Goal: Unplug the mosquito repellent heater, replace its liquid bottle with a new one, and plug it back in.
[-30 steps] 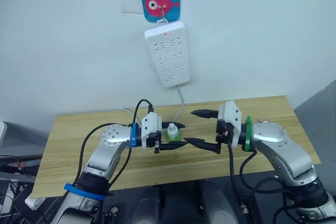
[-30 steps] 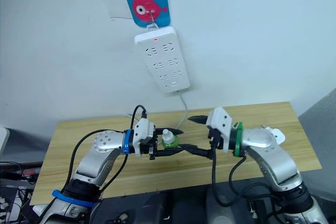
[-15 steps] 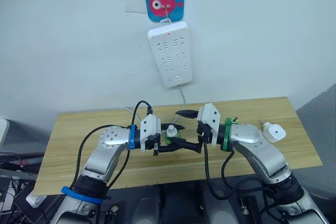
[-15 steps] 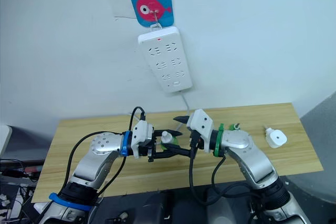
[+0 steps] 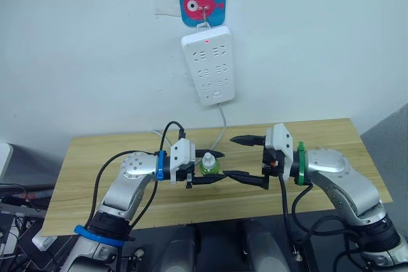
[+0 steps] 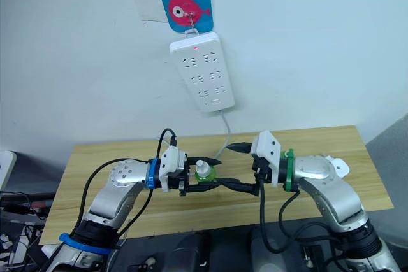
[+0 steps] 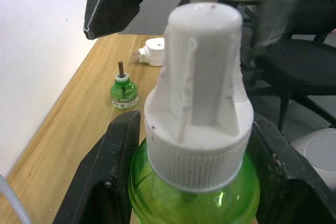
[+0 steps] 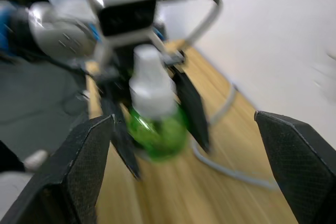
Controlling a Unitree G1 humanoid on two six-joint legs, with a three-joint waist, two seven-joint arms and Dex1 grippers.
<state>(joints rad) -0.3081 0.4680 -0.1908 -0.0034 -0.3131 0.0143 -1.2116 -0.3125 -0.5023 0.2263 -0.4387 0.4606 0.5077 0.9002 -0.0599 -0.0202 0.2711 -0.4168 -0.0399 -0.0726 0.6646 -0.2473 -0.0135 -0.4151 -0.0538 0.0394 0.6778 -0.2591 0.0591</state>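
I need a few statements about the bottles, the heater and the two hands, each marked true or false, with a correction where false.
1. The left hand grips a green bottle with a white cap. True.
2. The right hand is shut on the cap. False: it is open, apart from the bottle.
3. The heater is plugged into the power strip. False: it lies on the table.
4. A second, uncapped bottle stands on the table. True.
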